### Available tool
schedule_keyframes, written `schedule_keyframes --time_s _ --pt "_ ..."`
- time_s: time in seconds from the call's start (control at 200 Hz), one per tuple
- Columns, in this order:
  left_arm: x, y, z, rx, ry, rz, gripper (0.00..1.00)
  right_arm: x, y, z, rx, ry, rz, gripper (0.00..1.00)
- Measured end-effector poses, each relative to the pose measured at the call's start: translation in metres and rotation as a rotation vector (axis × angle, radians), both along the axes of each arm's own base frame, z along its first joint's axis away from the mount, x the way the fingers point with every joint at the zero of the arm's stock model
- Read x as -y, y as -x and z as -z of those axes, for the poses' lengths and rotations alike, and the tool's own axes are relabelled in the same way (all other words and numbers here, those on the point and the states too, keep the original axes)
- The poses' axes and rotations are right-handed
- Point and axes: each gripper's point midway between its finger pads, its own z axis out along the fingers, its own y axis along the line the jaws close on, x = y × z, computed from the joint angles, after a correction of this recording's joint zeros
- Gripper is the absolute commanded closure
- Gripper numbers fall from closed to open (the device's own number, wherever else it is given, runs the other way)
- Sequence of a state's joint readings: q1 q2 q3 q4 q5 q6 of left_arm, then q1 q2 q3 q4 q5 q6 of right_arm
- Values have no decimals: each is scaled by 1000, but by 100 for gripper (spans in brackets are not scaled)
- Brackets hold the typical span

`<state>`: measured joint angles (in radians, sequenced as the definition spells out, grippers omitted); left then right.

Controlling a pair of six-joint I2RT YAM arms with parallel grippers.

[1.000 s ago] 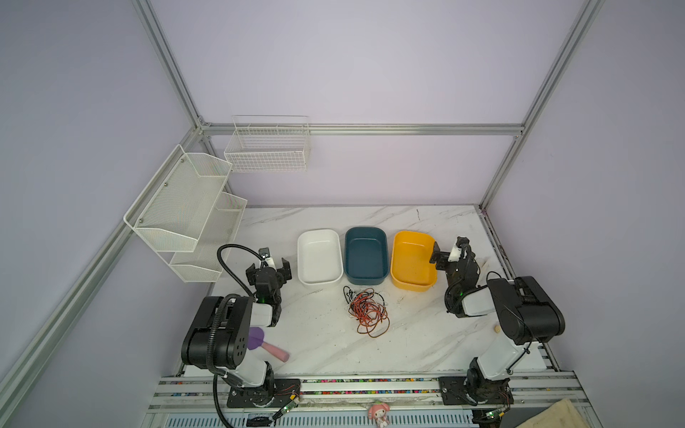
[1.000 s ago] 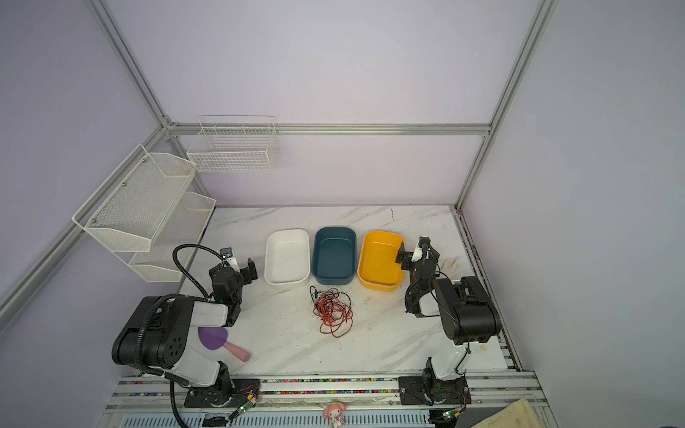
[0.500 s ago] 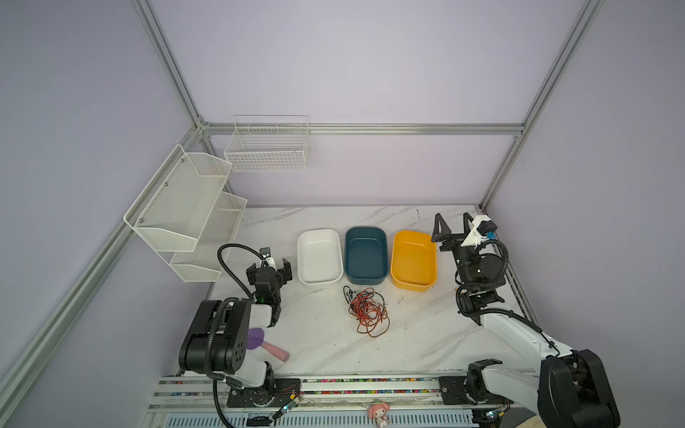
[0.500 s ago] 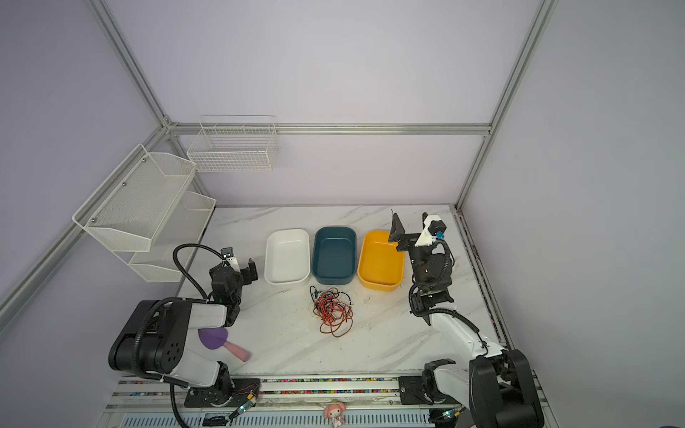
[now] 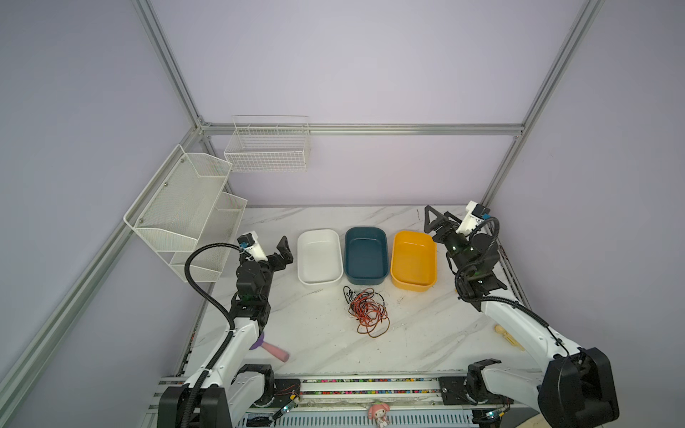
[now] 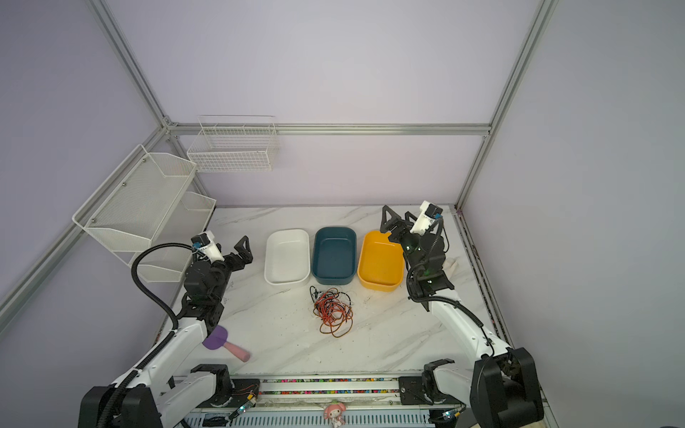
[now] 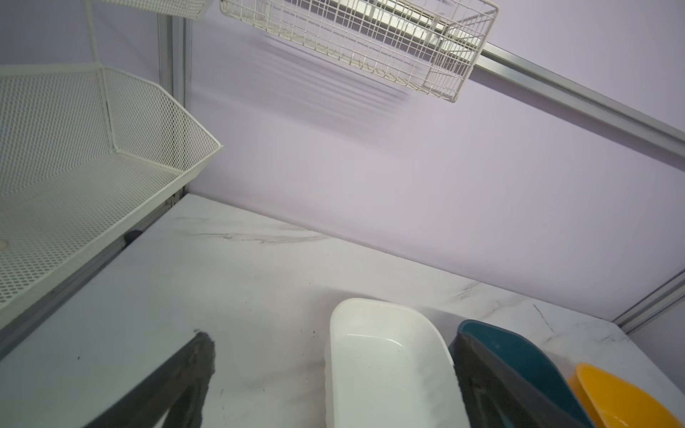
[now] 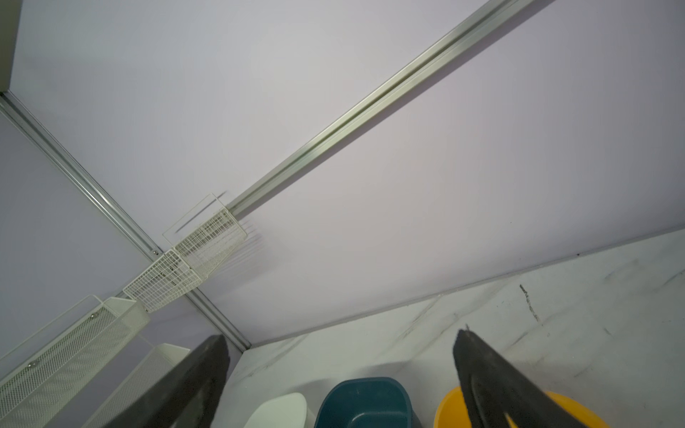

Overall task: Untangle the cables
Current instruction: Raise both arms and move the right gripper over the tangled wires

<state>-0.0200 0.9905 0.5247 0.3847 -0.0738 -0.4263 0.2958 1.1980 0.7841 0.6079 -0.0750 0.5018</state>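
Marble-look table [image 5: 326, 344], lilac back wall behind.
- Item: cables [image 5: 369, 311]. One tangled heap, mostly red-orange, with black and white strands mixed in.
- Location: on table, mid-width, just in front of teal bin [image 5: 366, 255].
- Long axis: front-to-back rather than across.
- Left gripper [image 5: 280, 254]: jaws spread, empty, beside white bin [image 5: 319, 259].
- Right gripper [image 5: 439, 219]: jaws spread, empty, raised at far corner of yellow bin [image 5: 413, 259].
- Bearing: both face back wall; heap lies base-ward and inward of each.
- Left judged slightly nearer and lower.
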Motion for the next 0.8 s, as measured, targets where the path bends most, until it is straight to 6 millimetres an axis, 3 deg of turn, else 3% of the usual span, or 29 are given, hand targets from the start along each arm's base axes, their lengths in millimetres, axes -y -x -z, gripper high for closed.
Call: schedule_keyframes --time_s 0.21,0.45,0.55,0.8 --pt "13 -5 -25 -130 152 53 0 -60 1 25 -122 113 -129 3" --pt "37 19 -27 -186 223 173 0 -109 29 64 -216 252 -260 4" --pt "47 24 -16 -240 237 215 0 -129 42 82 -247 315 -316 5" --pt "59 38 32 -445 224 237 0 -166 65 130 -322 457 -413 8"
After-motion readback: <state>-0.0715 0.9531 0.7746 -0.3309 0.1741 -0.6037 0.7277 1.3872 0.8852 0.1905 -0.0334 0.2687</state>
